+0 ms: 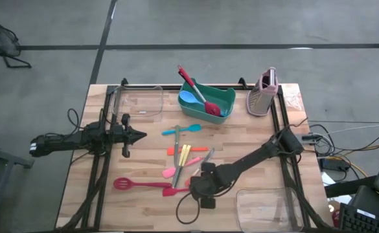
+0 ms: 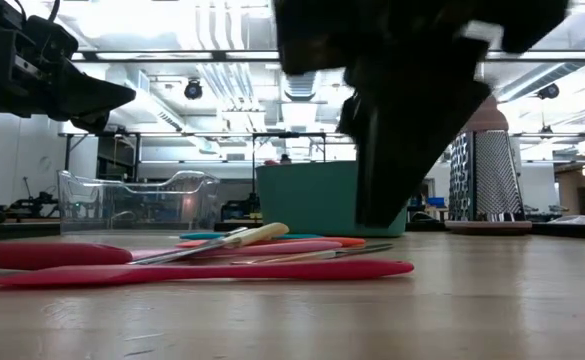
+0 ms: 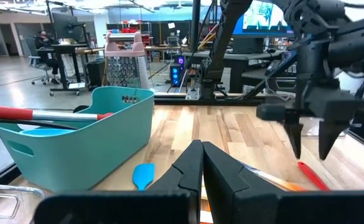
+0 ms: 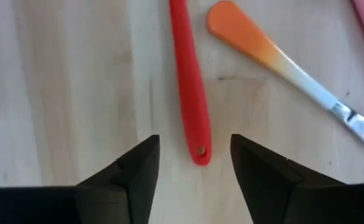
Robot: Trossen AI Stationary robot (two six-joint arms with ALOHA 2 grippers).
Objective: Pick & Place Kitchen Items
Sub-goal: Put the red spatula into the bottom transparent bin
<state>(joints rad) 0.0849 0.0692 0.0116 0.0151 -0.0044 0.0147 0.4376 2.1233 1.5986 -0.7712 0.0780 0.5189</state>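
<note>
Two parted right gripper (image 4: 194, 168) fingers straddle red handle (image 4: 190, 87), apparently untouched

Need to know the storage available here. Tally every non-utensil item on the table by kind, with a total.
Teal plastic bin: 1
Clear plastic tubs: 2
Pink-and-grey upright metal grater: 1
Total: 4

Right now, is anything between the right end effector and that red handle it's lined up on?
Nothing visible. The right end effector is open, its fingers either side of the red handle's holed end, bare wood between. The orange-handled utensil lies off to one side, apart from it.
</note>
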